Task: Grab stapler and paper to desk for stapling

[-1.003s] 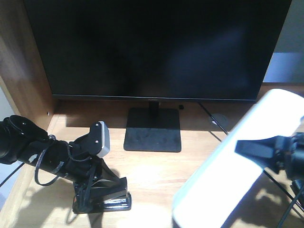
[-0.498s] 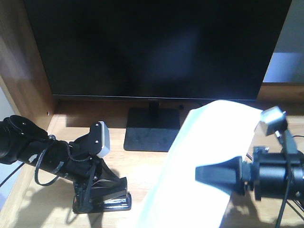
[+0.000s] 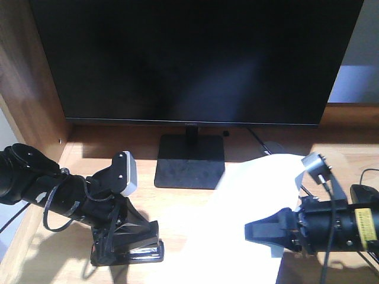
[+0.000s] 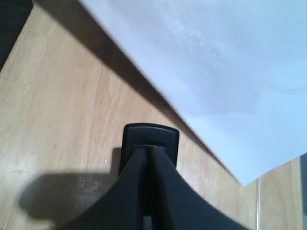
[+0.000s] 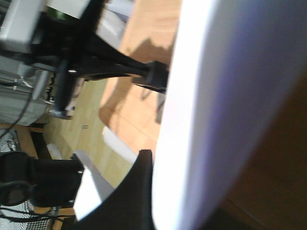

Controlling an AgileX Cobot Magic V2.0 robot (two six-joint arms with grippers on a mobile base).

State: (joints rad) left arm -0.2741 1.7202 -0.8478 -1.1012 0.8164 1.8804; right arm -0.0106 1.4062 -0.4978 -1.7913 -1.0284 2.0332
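The black plastic stapler (image 3: 139, 254), its silvery channel catching the light, sits on the light wood-grain table (image 3: 177, 210) at about 7 o'clock in the front view. The left pincer (image 4: 149, 151) has its fingers drawn close together on the stapler and looks clamped on it. The plain white sheet of paper (image 3: 249, 189) lies at about 5 o'clock, in front of the large black monitor (image 3: 189, 59) at 12 o'clock. It is pinched near one edge by the right pincer (image 3: 254, 231), with one dark finger pressed flat against it.

In the left wrist view the sheet casts a broad shadow on the wood, so that side appears raised, and one corner comes near the stapler.

Both things seem to have reached the table, so lining the sheet up with the stapler looks like the step in hand.

The risks come mostly from the paper:
- **Sagging or curling:** held at one edge only, it can droop over the left arm and hide the stapler's mouth.
- **Creasing or slipping:** a quick sideways move could fold it or pull it from the grip.
- **Tipping the stapler:** pushing the sheet against the stapler, rather than into its slot, could buckle the edge or tip the stapler.
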